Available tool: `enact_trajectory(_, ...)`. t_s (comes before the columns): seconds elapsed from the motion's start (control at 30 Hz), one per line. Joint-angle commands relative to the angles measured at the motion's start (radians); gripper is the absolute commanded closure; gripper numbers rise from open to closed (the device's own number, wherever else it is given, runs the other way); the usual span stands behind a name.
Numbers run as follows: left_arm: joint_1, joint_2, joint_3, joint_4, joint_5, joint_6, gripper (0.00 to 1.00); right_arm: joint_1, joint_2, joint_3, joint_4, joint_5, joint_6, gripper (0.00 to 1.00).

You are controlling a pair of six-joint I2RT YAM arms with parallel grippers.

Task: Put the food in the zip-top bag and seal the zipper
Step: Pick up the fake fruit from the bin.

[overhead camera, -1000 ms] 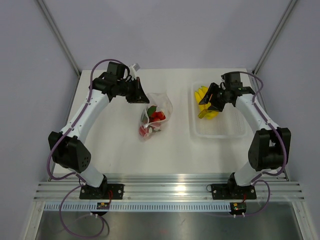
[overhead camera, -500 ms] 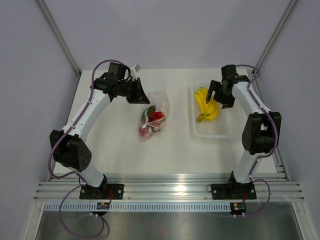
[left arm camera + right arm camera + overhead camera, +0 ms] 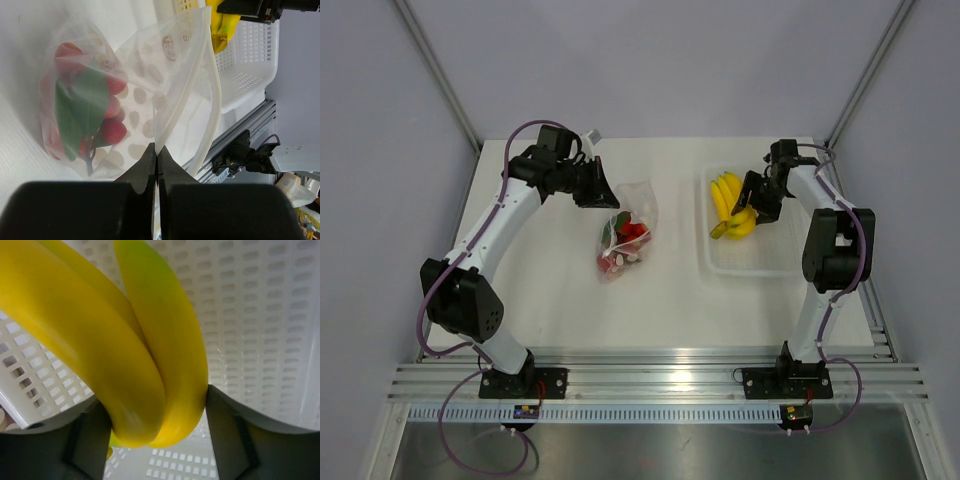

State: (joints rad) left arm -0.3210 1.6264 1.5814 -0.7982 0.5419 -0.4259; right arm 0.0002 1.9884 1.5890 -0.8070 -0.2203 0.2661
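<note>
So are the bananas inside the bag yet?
No, the bananas are at the white tray, gripped by the right gripper, and only the strawberries are in the bag.

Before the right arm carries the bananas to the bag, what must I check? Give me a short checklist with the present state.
1. Right gripper fingers press both sides of the bananas: ok.
2. Left gripper pinches the zip-top bag at its rim: ok.
3. Zipper unsealed, mouth gaping: ok.
4. Strawberries already inside the bag: ok.
5. Mouth wide enough for the bunch: cannot tell.
6. Bananas clear of the tray: not ok, they are within its outline in the top view.
</note>
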Motion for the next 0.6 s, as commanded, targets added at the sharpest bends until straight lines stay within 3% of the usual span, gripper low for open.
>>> enact_trajectory(0.0,-0.001,0.007,0.011,0.022,-0.007,0.007,1.0,0.009,-0.002,-0.03,0.084,-0.119,0.012,0.38)
enact_trajectory(0.07,-0.001,0.004,0.012,0.024,-0.003,0.004,1.0,0.007,-0.043,-0.056,0.109,-0.129,0.027,0.5)
enact_trajectory(0.13,-0.001,0.006,0.018,0.024,0.006,0.003,1.0,0.007,-0.069,-0.08,0.127,-0.137,0.042,0.69)
enact_trajectory(0.2,-0.003,0.006,0.02,0.022,0.009,0.001,1.0,0.007,-0.115,-0.095,0.131,-0.102,0.053,0.8)
enact_trajectory(0.57,-0.006,0.006,0.009,0.025,0.02,0.003,1.0,0.009,-0.448,-0.228,0.117,0.059,0.11,0.94)
